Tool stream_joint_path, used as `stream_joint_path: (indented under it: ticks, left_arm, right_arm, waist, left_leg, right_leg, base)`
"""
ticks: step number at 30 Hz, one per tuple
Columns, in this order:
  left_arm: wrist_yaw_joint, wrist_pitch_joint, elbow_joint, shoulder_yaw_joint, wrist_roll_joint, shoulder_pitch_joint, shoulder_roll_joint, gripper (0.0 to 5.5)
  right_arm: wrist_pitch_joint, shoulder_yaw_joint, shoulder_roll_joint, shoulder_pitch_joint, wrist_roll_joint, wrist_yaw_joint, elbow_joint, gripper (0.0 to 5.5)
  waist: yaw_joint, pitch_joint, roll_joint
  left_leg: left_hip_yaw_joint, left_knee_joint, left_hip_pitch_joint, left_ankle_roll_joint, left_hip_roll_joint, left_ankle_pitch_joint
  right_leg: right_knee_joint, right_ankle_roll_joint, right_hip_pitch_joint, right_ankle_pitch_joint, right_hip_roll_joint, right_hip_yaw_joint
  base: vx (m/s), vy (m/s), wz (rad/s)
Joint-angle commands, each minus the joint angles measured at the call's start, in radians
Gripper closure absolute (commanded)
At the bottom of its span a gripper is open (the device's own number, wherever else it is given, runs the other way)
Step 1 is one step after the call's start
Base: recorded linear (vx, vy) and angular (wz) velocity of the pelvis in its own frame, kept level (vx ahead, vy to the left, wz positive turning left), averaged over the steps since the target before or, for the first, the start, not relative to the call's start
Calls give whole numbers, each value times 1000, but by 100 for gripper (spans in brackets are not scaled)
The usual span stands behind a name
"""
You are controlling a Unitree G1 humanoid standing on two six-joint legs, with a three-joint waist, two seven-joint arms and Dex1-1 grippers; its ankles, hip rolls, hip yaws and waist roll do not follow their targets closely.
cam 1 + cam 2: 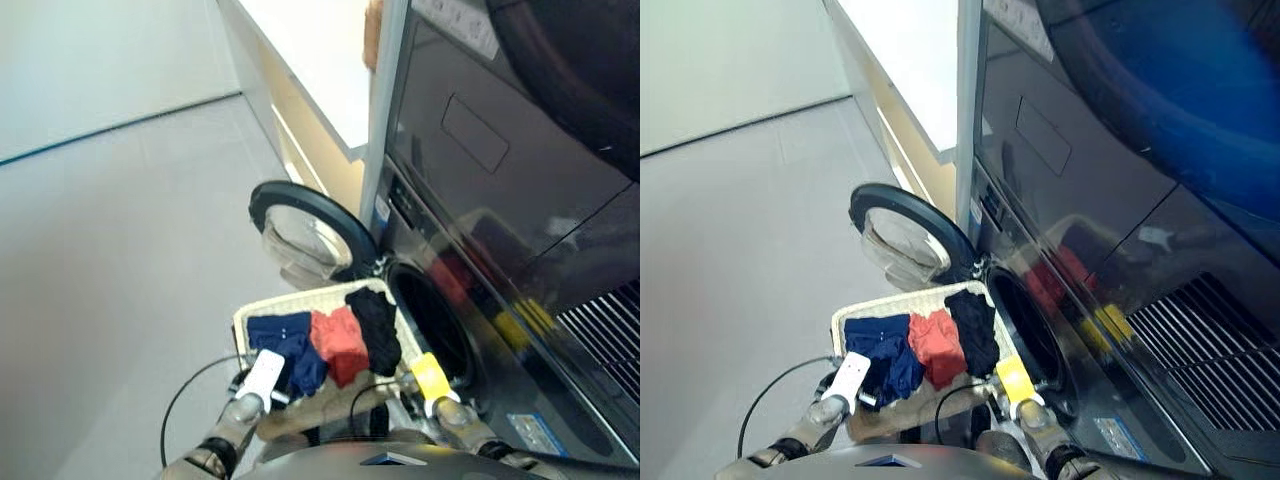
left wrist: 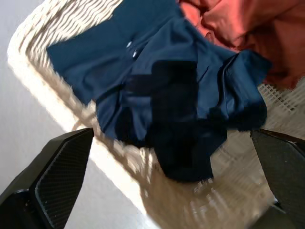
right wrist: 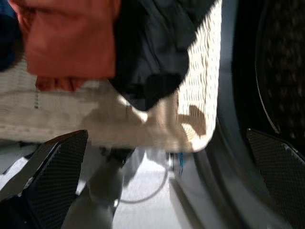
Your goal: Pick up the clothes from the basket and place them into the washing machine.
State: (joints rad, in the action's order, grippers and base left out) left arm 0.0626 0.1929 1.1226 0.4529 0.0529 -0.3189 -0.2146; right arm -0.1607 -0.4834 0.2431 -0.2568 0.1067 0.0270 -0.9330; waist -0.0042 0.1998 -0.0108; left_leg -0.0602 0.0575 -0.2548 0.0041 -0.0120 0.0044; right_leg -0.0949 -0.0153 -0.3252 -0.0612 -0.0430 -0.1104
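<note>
The cream wicker basket [image 1: 300, 297] sits on the floor against the dark grey washing machine [image 1: 470, 240]. The machine's porthole [image 1: 432, 322] is open, and its round glass door [image 1: 305, 225] is swung out to the left. Three clothes lie side by side in the basket: navy blue [image 1: 285, 342], coral red [image 1: 340, 345] and black [image 1: 378, 328]. My left gripper [image 2: 170, 136] hangs open just above the navy garment [image 2: 157, 90], holding nothing. My right gripper [image 3: 167, 136] is open over the basket's near right corner, beside the black garment [image 3: 152, 52] and the porthole.
A darker unit with a large tinted round door [image 1: 570, 70] is stacked above the machine. A white counter with cream cabinets [image 1: 320, 70] runs along the back left. A black cable [image 1: 185, 395] loops over the grey floor near my left arm. A vent grille [image 1: 610, 330] shows at the right.
</note>
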Motion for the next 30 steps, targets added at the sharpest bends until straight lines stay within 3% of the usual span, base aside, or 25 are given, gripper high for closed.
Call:
stream_joint_path:
  ticks: [1,10,11,15,20,29,30]
  left_arm:
    - [42,38,-15,-2,-4,-59,-17,0]
    - [104,38,-36,-10,20,-192,-71,0]
    - [112,35,-27,-22,28,-204,-77,0]
    - [135,32,-36,-47,65,-247,-108,0]
    - [162,31,-21,-69,82,-296,-126,0]
    - [196,25,-14,-94,103,-340,-131,0]
    - [195,22,-13,-102,117,-340,-127,483]
  right_arm:
    - [-73,-38,18,-44,65,26,137,0]
    - [-118,-44,51,-137,108,53,312,0]
    - [-122,-46,52,-146,111,52,334,0]
    - [-136,-47,75,-162,108,56,421,0]
    - [-151,-47,86,-169,114,61,468,0]
    - [-166,-35,90,-174,111,73,491,0]
    - [-165,-34,87,-170,107,75,484,0]
  waist:
    - [-31,22,-29]
    - [-61,38,-30]
    - [-61,38,-29]
    - [-76,33,-30]
    - [-94,24,-24]
    - [-101,11,-14]
    - [-99,7,-13]
  left_leg:
    - [-26,85,-127,2,30,3]
    - [-20,281,-404,7,15,-51]
    - [-12,315,-423,4,10,-90]
    - [-10,402,-542,7,0,-121]
    - [-5,461,-647,7,-10,-140]
    - [2,523,-772,11,-13,-157]
    - [0,523,-778,13,-14,-158]
  right_leg:
    - [-68,-64,-80,-8,-20,16]
    - [-208,-52,-331,24,-20,15]
    - [-236,-57,-350,54,-10,20]
    - [-302,-55,-460,70,-4,23]
    - [-355,-52,-565,79,-8,21]
    - [-412,-50,-689,89,-7,21]
    - [-415,-49,-699,89,-6,19]
  base:
    - [0,0,0]
    - [0,0,0]
    - [54,-5,24]
    - [0,0,0]
    - [0,0,0]
    - [0,0,0]
    - [0,0,0]
